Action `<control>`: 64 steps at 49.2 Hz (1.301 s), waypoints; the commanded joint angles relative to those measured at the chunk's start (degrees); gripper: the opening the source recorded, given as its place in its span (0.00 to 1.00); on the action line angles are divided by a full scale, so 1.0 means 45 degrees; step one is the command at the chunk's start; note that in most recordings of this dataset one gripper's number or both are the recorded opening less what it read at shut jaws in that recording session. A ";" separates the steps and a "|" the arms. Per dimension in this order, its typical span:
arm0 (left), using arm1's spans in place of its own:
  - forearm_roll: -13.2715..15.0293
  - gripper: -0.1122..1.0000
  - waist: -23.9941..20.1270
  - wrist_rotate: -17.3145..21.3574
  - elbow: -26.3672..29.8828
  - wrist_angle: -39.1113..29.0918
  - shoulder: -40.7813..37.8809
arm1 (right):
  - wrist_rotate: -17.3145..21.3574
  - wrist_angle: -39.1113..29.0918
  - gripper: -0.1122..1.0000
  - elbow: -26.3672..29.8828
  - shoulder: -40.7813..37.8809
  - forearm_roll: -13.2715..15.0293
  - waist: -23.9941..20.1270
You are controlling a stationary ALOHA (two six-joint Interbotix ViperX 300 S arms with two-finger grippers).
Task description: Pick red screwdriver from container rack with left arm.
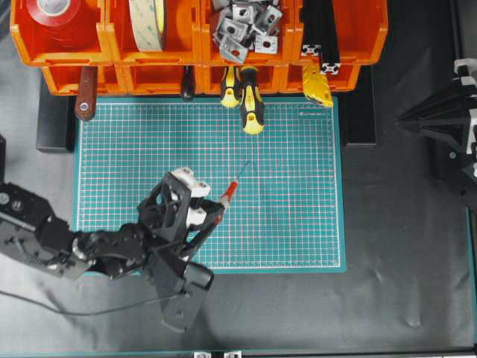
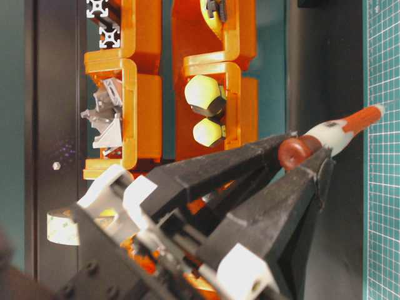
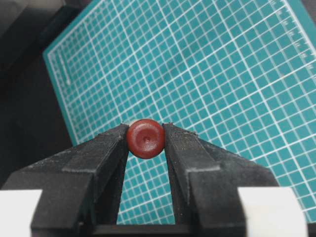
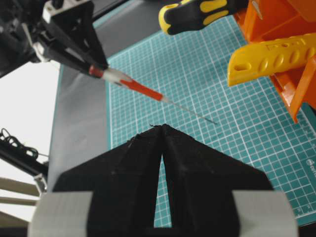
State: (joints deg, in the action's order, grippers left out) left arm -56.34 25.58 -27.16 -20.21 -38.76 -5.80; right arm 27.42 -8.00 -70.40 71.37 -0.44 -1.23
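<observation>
Over the lower left of the green cutting mat point(image 1: 283, 186), left arm point(image 1: 67, 246) stretched in from the left edge, elbow low, wrist angled up and to the right. Left end effector point(image 1: 216, 212) clamped on the red screwdriver point(image 1: 227, 194), black fingers point(image 3: 106, 148) pinching the round red butt of the handle from both sides, as seen head-on in the left wrist view. Handle red with a white band, thin steel shaft pointing away from the fingers toward the upper right, held in the air above the mat and tilted, well apart from the orange rack point(image 1: 201, 45) along the top edge. Still hanging from the rack's lower row: two yellow-and-black screwdrivers point(image 1: 250, 101) side by side, a dark flat handle with a hole point(image 1: 86, 93) at left, a yellow perforated piece point(image 1: 318, 86) at right. In the bins above, rolls of tape point(image 1: 52, 15) and grey metal brackets point(image 1: 242, 26). At the right edge of the bench point(image 1: 402, 246), right end effector point(image 4: 162, 129) raised and parked clear of the mat, fingertips drawn together with only a narrow slit between them lower down, nothing in them.
</observation>
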 commanded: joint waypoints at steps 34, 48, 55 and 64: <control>-0.0059 0.65 -0.0547 -0.0254 -0.0488 0.0781 0.0293 | -0.0020 -0.0039 0.10 0.0410 -0.0156 -0.0039 -0.0020; -0.0039 0.83 -0.0488 -0.1074 -0.0742 0.1465 0.0586 | -0.0020 -0.0059 0.10 0.0430 -0.0117 -0.0020 -0.0020; -0.0059 0.83 -0.0469 -0.1914 -0.0723 0.1387 0.1016 | -0.0039 -0.0059 0.10 0.0430 -0.0098 -0.0020 -0.0020; -0.0059 0.83 -0.0469 -0.3789 -0.0996 0.1016 0.2344 | -0.0078 -0.0059 0.10 0.0430 -0.0117 -0.0020 -0.0020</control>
State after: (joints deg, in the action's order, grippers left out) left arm -56.34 23.38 -41.48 -24.70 -33.40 0.09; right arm 27.25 -8.09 -70.49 71.46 -0.44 -1.23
